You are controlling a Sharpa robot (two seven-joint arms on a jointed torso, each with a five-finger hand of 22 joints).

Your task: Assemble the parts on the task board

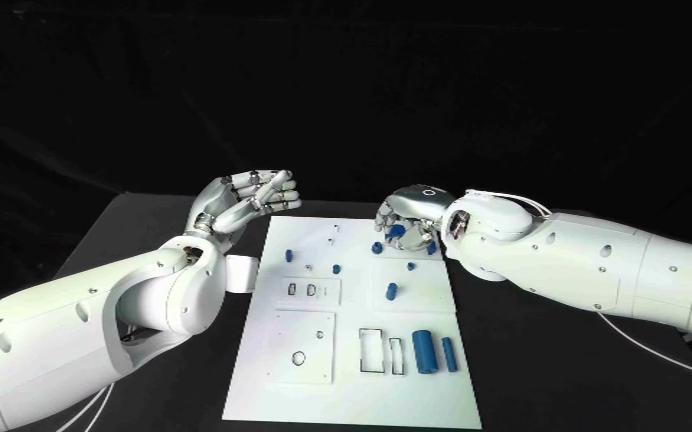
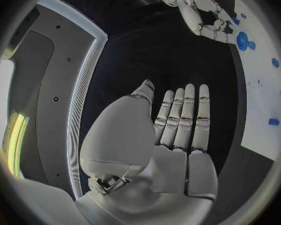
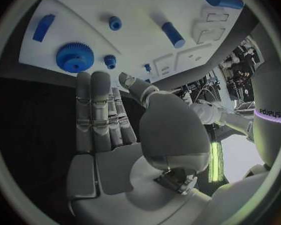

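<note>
In your head view, the white rectangular task board (image 1: 353, 352) lies mid-table; the left hand (image 1: 248, 197) hovers open off its far left corner. The right hand (image 1: 407, 220) is over the board's far right corner, near a small blue gear (image 1: 376, 247).

Your left wrist view shows straight fingers (image 2: 188, 116) holding nothing.

Your right wrist view shows extended, empty fingers (image 3: 93, 105) beside a large blue toothed gear (image 3: 75, 58).

matt white task board (image 1: 325, 352), blue plastic parts (image 1: 424, 350)

Dim black surroundings, bright white task board (image 1: 353, 352), sharp head view, wrist views fisheye-bent at edges
</note>
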